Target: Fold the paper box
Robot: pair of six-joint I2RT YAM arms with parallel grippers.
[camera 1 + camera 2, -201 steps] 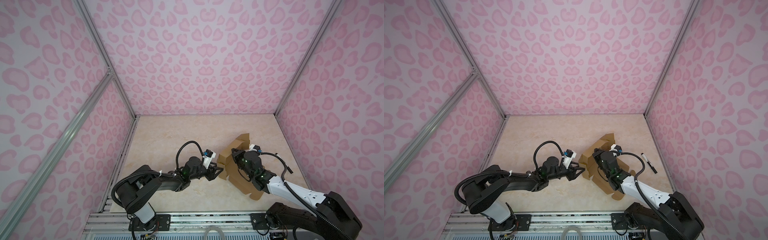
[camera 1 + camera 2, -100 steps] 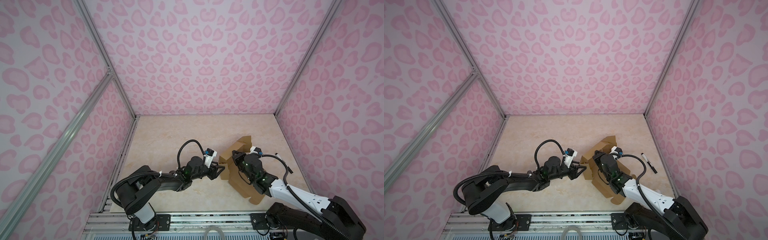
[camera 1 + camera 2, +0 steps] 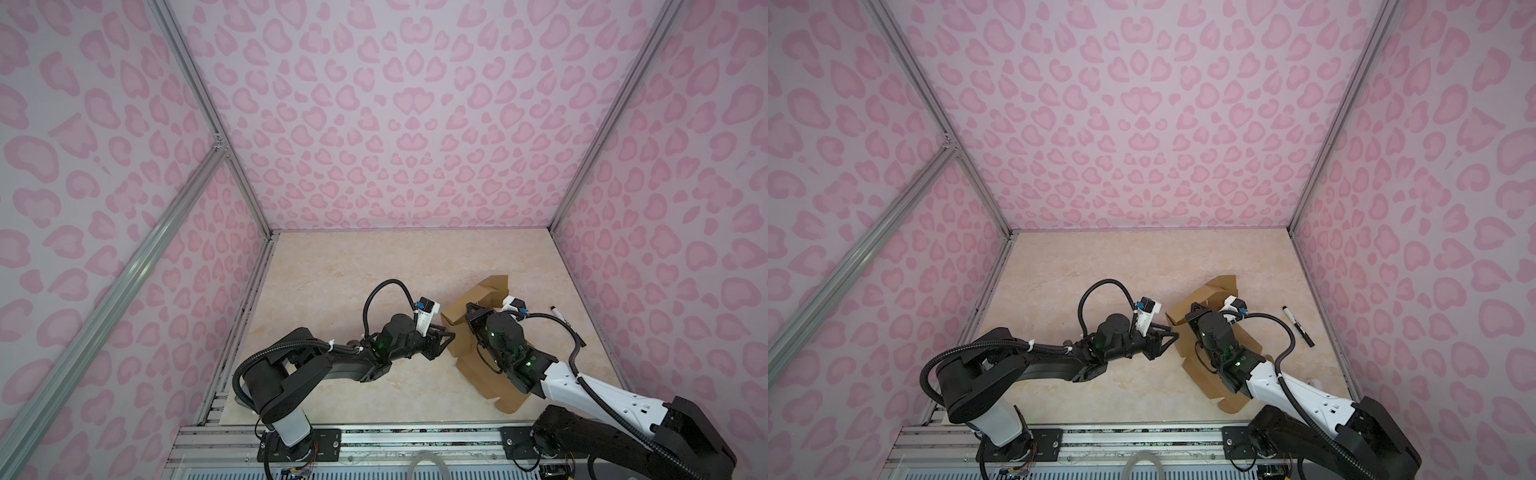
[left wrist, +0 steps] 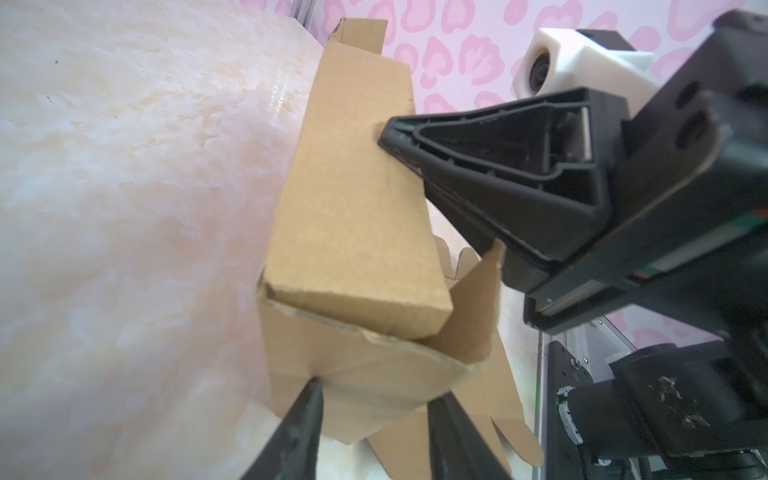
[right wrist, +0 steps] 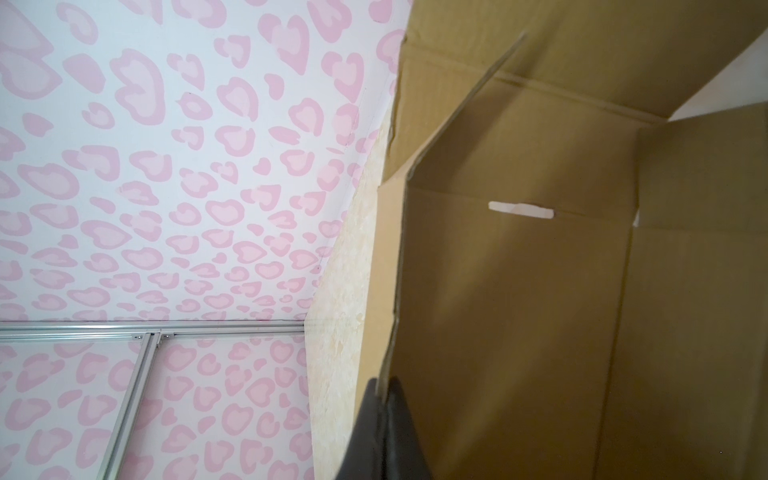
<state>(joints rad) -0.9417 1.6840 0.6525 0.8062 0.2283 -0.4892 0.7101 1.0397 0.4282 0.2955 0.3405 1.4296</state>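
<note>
Cardboard half-formed on the pale stone-patterned table (image 3: 332,282): from my remote station I see the paper box (image 3: 459,351) sitting right of centre and toward the front edge in both top views (image 3: 1219,291), with one long side wall raised, a flap standing at its far end and notched flaps lying flat on the table beneath the right arm. The right gripper (image 3: 469,308) reaches in from the front right (image 3: 1192,308), its jaws closed tight on the thin top edge of the raised wall, as my right wrist camera shows (image 5: 384,390), looking along the brown inner panels (image 5: 519,311). The left gripper (image 3: 446,337) comes in low from the left and meets the box's left side (image 3: 1171,332). On my left wrist feed its jaws stand parted (image 4: 376,390), one finger on either side of the box's near corner (image 4: 353,216), and I make out no firm clamp. That feed also shows the right gripper's tip (image 4: 388,137) on the wall's upper edge. A black marker pen (image 3: 561,322) lies on the table right of the box (image 3: 1298,326), apart from it, near the pink heart-print wall (image 3: 685,249).
</note>
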